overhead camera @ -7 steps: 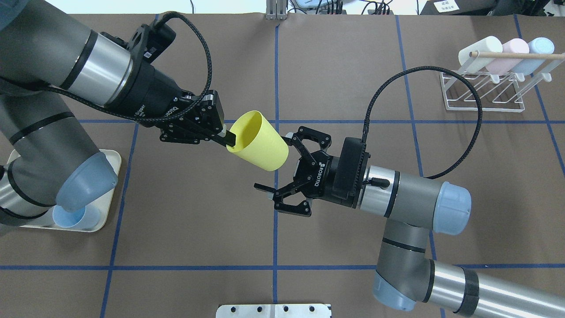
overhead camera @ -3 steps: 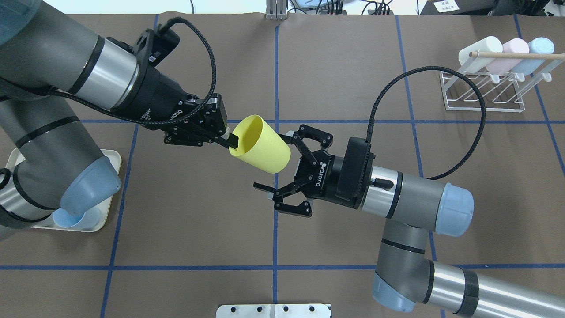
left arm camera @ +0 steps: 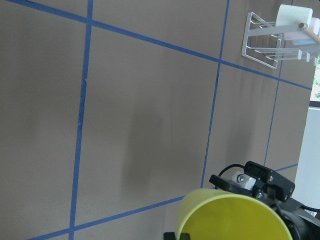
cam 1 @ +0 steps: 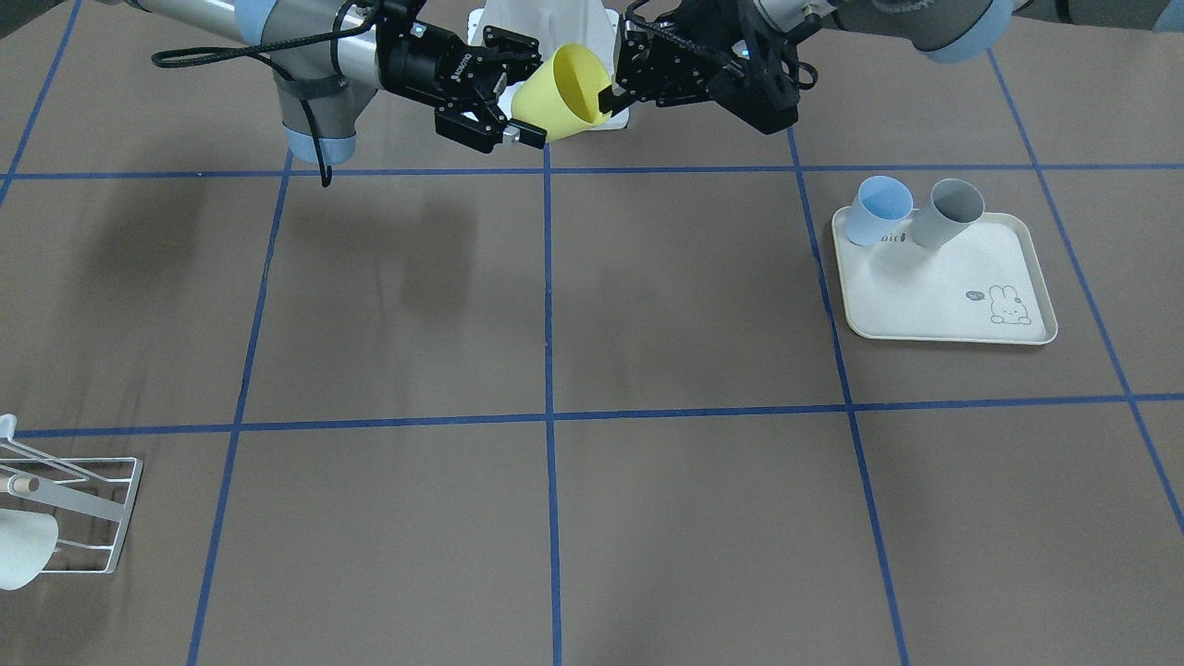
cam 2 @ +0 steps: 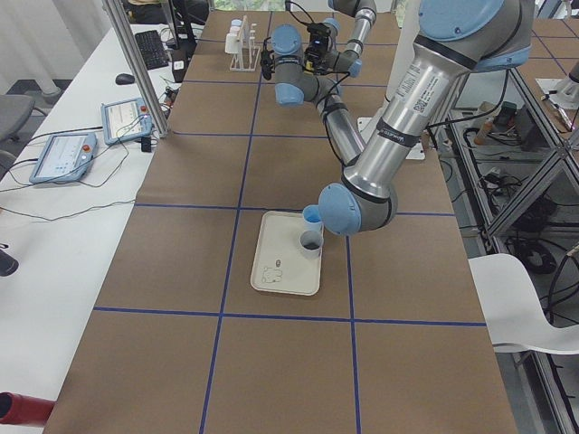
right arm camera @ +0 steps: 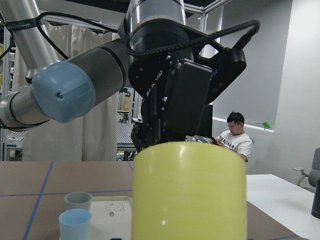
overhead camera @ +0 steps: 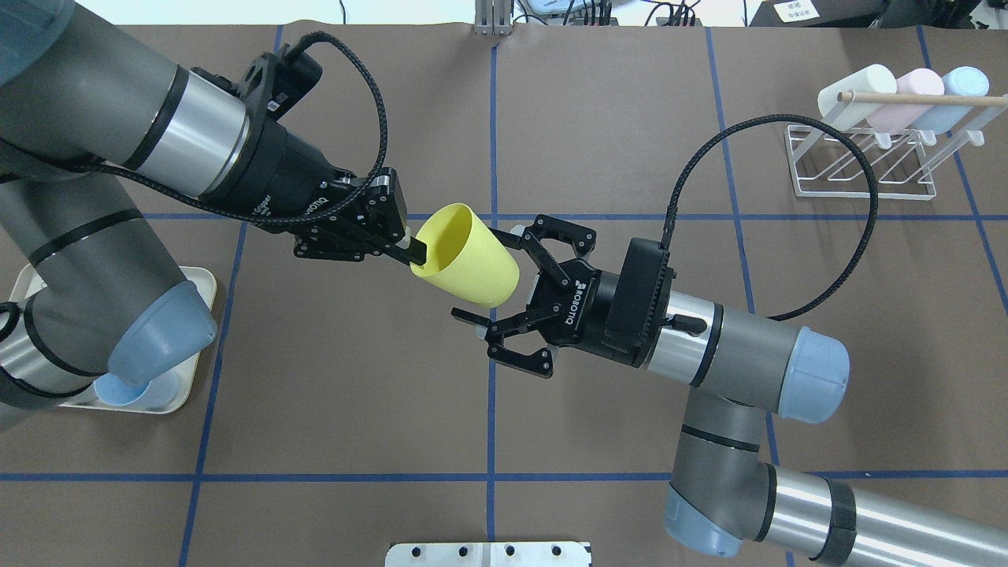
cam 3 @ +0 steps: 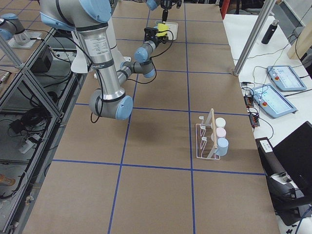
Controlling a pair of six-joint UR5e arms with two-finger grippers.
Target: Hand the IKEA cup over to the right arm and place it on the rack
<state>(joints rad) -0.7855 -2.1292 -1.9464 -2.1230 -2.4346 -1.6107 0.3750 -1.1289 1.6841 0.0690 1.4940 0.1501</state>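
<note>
The left pincer (overhead camera: 413, 252) is clamping the tilted yellow cup (overhead camera: 468, 256) by its rim above the counter (overhead camera: 598, 142) while the right pincer (overhead camera: 488, 274), fingers apart, is straddling its base.

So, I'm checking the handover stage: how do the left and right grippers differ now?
The left gripper is shut on the rim of the yellow cup; the right gripper is open, jaws spread around its base. The left gripper meets the cup's mouth, the right gripper its bottom. Both are black, held above the table.
</note>
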